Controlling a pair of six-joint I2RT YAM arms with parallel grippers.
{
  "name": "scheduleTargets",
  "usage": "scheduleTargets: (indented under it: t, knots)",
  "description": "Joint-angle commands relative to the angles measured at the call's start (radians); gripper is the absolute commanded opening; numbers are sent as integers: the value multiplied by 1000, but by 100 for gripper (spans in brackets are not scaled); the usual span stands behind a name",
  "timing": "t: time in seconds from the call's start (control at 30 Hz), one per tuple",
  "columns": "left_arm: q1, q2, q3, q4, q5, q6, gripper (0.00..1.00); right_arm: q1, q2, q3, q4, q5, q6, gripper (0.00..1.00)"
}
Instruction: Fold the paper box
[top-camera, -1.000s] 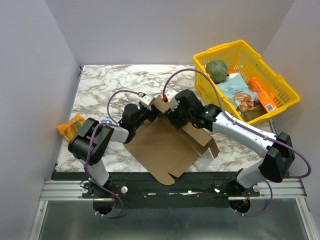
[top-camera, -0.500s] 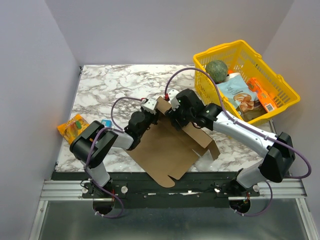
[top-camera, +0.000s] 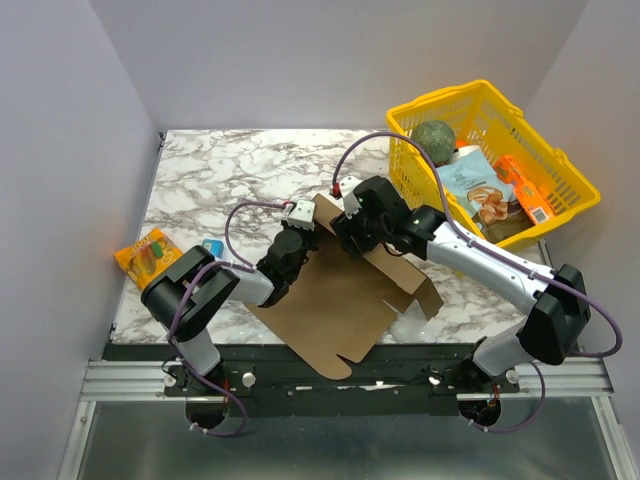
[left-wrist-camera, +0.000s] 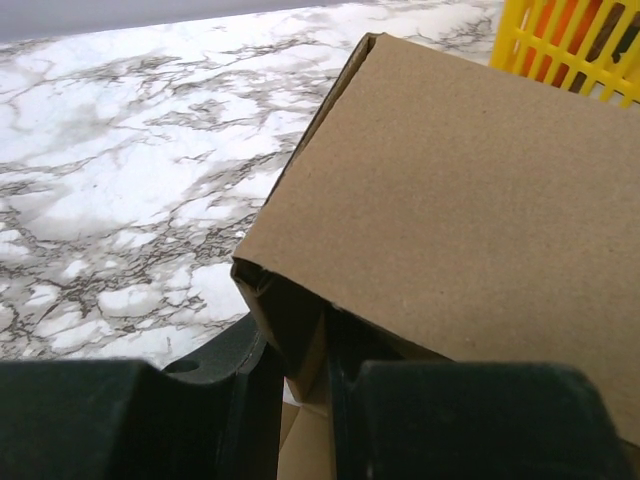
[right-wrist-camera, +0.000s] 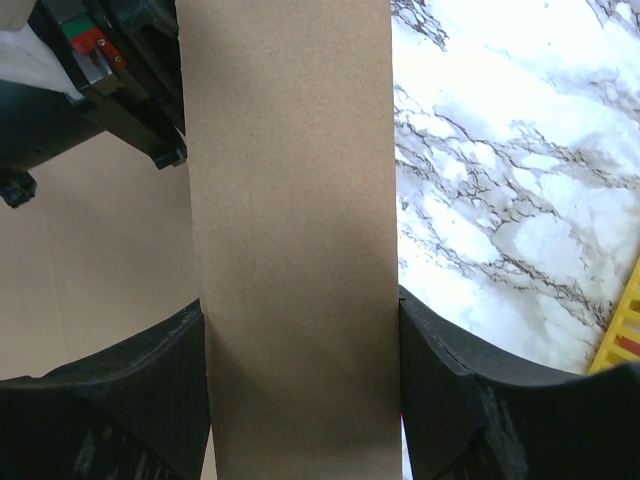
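Nearest me, the paper box lies mostly flat, its front corner past the desk edge; most folds look undone. At its far flap my left hand pinches a folded corner narrowly, while my right hand grips across the strip's width. Beyond, there is open marble to the left, and the yellow basket crowds the right.

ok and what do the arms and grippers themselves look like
Both the left arm and right arm have silver-grey links between bulky black joints, each trailed by a looping purple cable. A small white block with red and green marks sits at each wrist. The left gripper and right gripper have matte black fingers.
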Motion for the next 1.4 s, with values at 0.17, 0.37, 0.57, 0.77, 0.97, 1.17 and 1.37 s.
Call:
scheduleTargets:
  t: [0.17, 0.37, 0.57, 0.77, 0.97, 1.17, 1.37]
  knots:
    - [-13, 18, 20, 26, -366, 10, 0, 6, 23, 18, -50, -100, 102, 70]
    - [-35, 50, 57, -27, -310, -22, 0, 5, 25, 18, -50, -91, 96, 70]
    - [-44, 60, 17, 103, -231, -41, 0, 5, 23, 15, -41, -97, 99, 70]
    - [-73, 35, -17, 90, -181, -53, 0, 5, 10, 11, -42, -53, 92, 87]
    - [-71, -67, -72, -73, -298, -85, 0, 5, -102, -11, -51, 35, 131, 99]
    - [-73, -212, -118, -335, -332, -160, 0, 5, -269, -35, -90, 203, 343, 100]
    - [-71, -359, -158, -470, -324, -182, 0, -46, -362, -97, -70, 150, 477, 100]
